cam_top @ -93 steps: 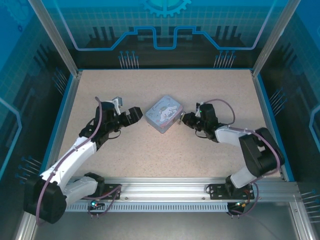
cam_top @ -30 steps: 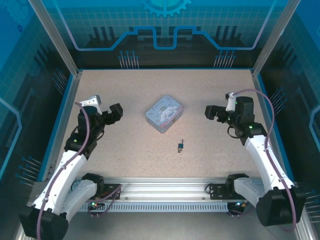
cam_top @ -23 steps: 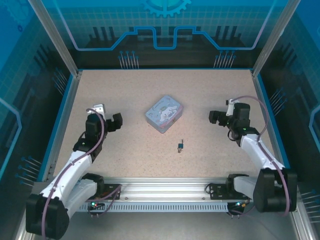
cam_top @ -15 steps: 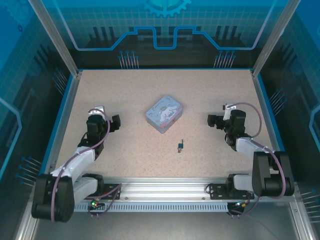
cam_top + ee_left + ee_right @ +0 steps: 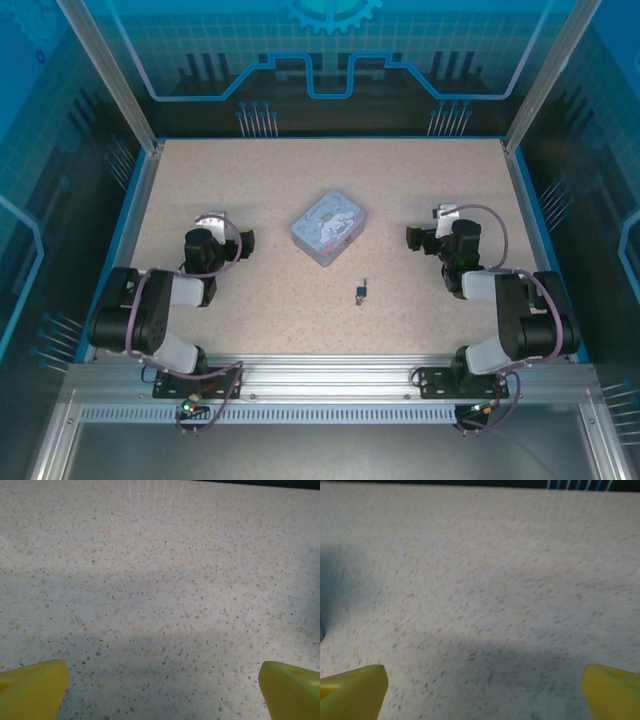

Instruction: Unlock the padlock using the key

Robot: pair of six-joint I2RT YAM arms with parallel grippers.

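The left end effector (image 5: 242,241) stands released, its two yellow fingertips (image 5: 31,684) spread wide at the bottom corners of the left wrist view with bare speckled worktop (image 5: 300,170) between them. The right end effector (image 5: 413,238) is likewise released and grasps nothing, its yellow fingertips (image 5: 350,686) far apart over plain surface. In the top view both arms are folded back low toward their bases. The left end effector points toward the middle from the left side, and the right one points toward the middle from the right. Between them, nearer the far side, sits a light-blue tin (image 5: 329,227), turned at an angle to the worktop edges. The padlock (image 5: 360,294) lies on the worktop just nearer than the tin's near right corner, well apart from both end effectors. Its long axis runs roughly near to far, leaning slightly right at the far end, where a thin dark piece sticks out. At this size I cannot tell whether that piece is the key or the shackle.
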